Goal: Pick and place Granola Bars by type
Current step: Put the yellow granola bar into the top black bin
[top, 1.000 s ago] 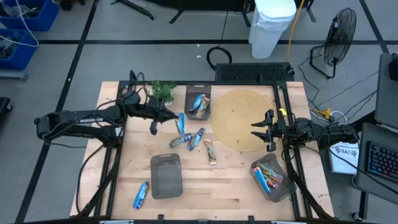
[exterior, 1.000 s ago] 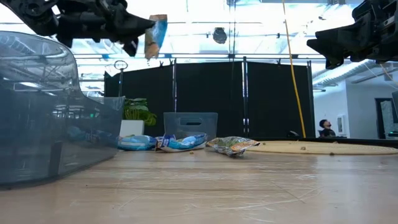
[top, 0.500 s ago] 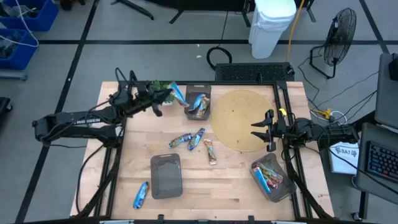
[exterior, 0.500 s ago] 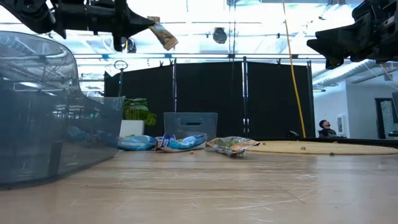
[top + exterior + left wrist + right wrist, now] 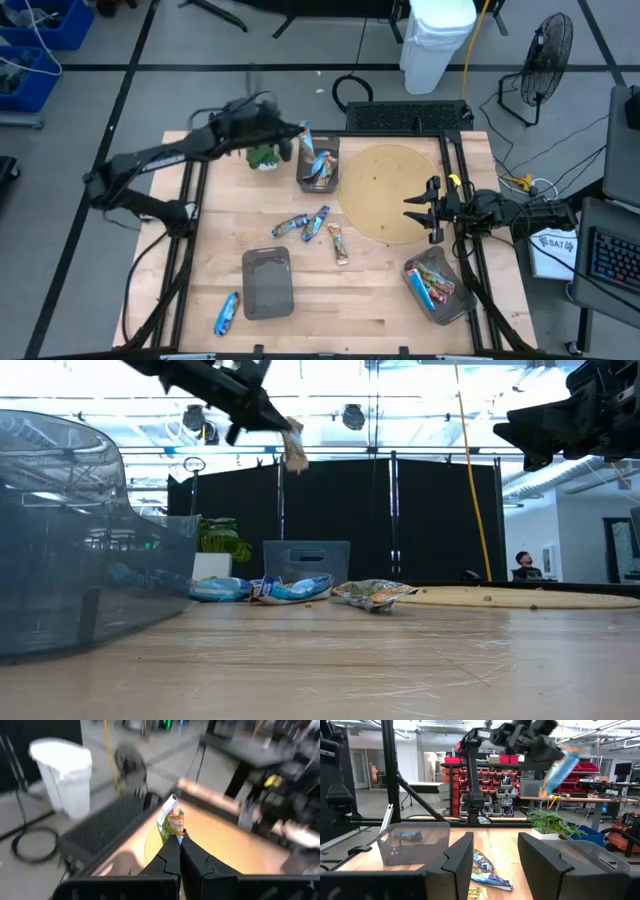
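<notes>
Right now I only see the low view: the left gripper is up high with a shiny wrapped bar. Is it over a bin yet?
Observer: Yes. From above, the left gripper holds the shiny wrapped bar over the left rim of the rear dark grey plastic bin.
Operator: What's in that bin?
Observer: Blue wrapped bars, several of them in a pile.
Operator: And the right arm?
Observer: The right gripper hangs open and empty over the round tan board.
</notes>
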